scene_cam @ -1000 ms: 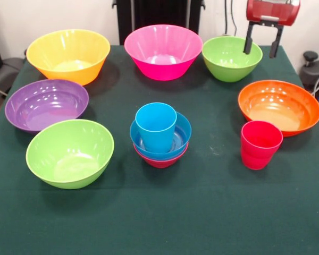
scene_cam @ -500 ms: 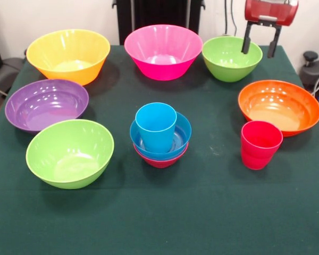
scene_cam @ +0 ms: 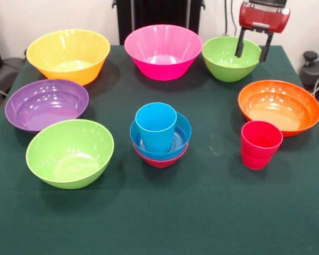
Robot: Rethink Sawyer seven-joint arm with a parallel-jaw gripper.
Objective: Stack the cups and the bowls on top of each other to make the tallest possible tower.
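A light blue cup (scene_cam: 156,126) stands in a small blue bowl (scene_cam: 181,139), which sits on a small red bowl (scene_cam: 160,160), forming the tower mid-table. A red-pink cup (scene_cam: 260,144) stands alone to the right. Large bowls ring the table: yellow-orange (scene_cam: 68,54), pink (scene_cam: 163,51), lime green (scene_cam: 226,59) at the back, purple (scene_cam: 45,104), lime green (scene_cam: 69,152) at the left, and orange (scene_cam: 279,106) at the right. My gripper (scene_cam: 251,52) hangs open over the back green bowl's right rim, holding nothing.
The dark green tablecloth (scene_cam: 165,212) covers the table. The table's right edge runs close to the right of the orange bowl.
My gripper has shifted left, from beside the back green bowl's right side to over its rim. The cups and bowls have not moved.
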